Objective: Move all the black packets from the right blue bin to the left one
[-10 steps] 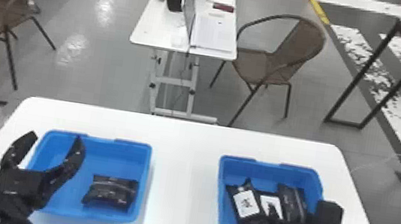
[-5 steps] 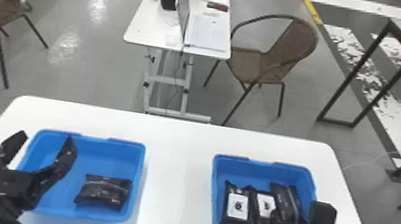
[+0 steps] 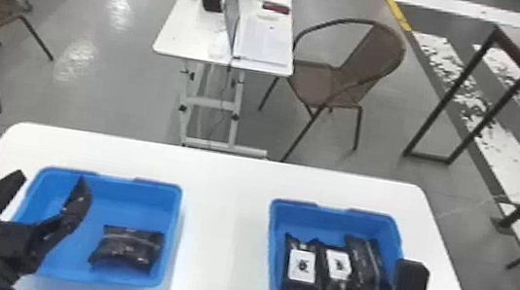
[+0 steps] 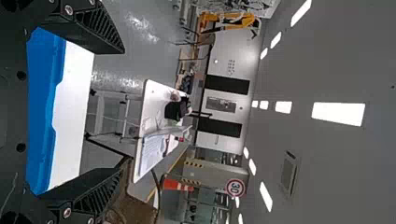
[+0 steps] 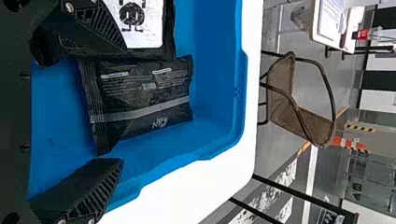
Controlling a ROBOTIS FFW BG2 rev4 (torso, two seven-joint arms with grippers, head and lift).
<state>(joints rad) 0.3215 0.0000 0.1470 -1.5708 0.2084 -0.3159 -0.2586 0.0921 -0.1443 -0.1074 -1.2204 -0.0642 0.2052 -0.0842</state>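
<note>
Right claw (image 3: 379,278), fingers spread, hangs over black packets (image 3: 302,266) in the right blue bin (image 3: 331,224); left claw (image 3: 50,184) gapes near the left bin (image 3: 137,200).

Head cam: high, facing fwd/down; L bin (image 3: 129,206) at 8 o'clock, R bin (image 3: 331,224) at 5. Wrist cams: R close at bin, L out across room, facing 12; all 3 share desk (image 3: 182,32).

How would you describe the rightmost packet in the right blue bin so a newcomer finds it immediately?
On the near white table, find the right blue bin. Inside, at the right, lies a black packet with a grey stripe along it. The bin's left packet and middle packet each show a white label; this one shows none.
</note>
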